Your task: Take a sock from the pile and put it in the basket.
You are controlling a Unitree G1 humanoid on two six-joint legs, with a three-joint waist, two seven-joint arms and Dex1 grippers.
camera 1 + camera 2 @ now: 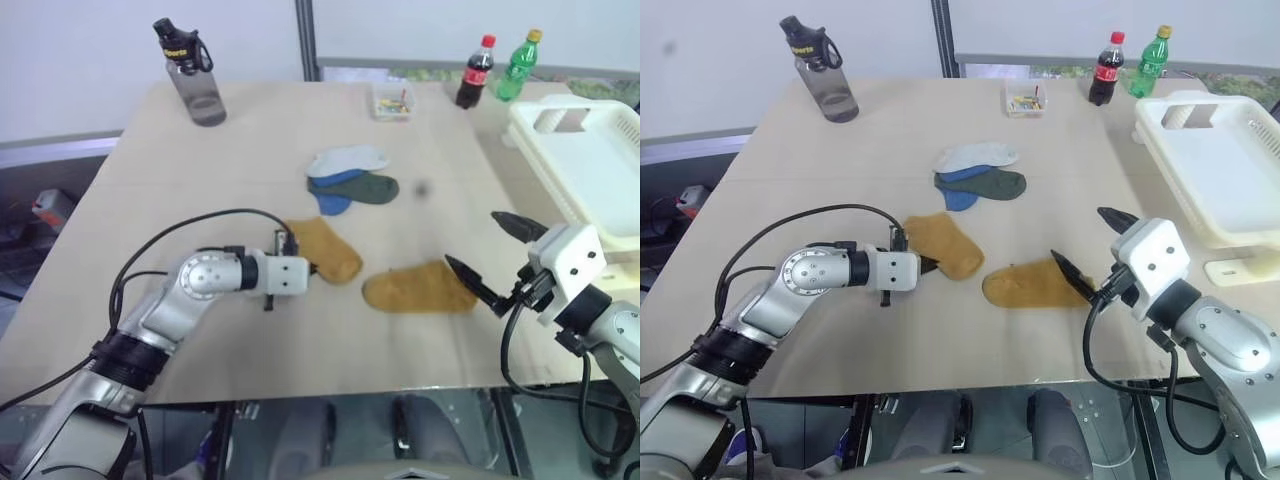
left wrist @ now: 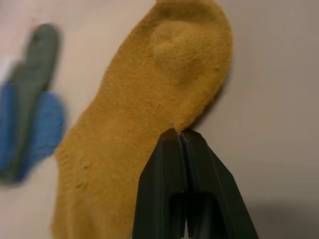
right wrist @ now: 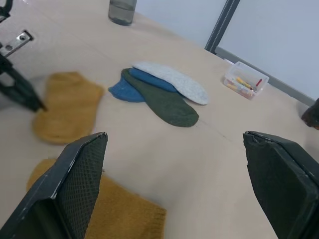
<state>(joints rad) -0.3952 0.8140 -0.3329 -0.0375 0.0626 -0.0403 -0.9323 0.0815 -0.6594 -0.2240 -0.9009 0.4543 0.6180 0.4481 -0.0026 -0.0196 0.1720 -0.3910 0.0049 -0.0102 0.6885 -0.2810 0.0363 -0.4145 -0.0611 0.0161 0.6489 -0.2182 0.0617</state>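
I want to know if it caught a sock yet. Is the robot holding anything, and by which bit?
Yes. The left gripper is shut on the edge of a yellow sock that lies on the table. The right gripper is open and holds nothing.

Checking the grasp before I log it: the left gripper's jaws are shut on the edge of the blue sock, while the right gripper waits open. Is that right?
Not quite. The left gripper has its jaws shut on the edge of a mustard-yellow sock, not the blue sock; the left wrist view shows it. The right gripper does wait open.
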